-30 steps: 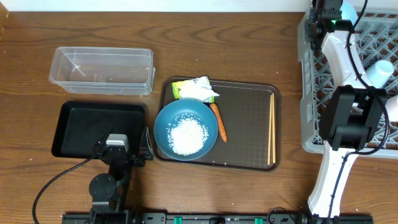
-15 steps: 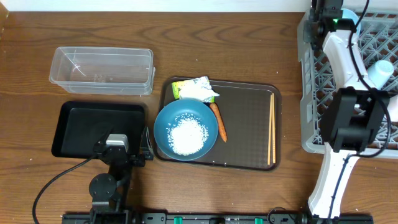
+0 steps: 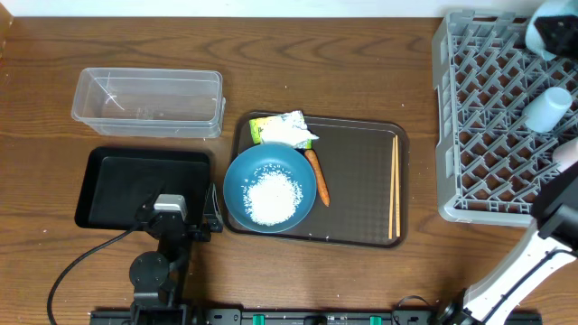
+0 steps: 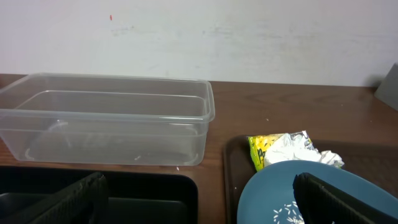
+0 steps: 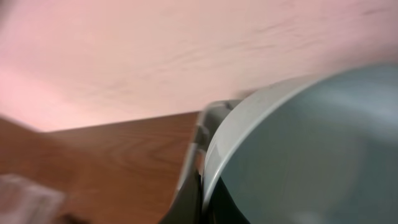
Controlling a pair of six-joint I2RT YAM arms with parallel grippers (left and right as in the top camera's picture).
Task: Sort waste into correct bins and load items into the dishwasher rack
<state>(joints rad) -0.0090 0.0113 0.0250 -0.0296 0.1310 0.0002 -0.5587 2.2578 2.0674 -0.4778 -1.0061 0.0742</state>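
Right jaws clamped tight on rim of small light-blue bowl (image 3: 552,32), far right corner over dishwasher rack (image 3: 488,135). Best lower it level between ribs, clear of white cup (image 3: 546,110), then release. Left jaws spread wide, holding nothing.

- Light-blue bowl (image 5: 298,143): fills the right side, close to the lens, blurred.
- Grey rack (image 5: 214,112): a corner shows at the bowl's rim.
- Wooden table (image 5: 118,155): lower left.
- Pale wall (image 5: 124,50): beyond.
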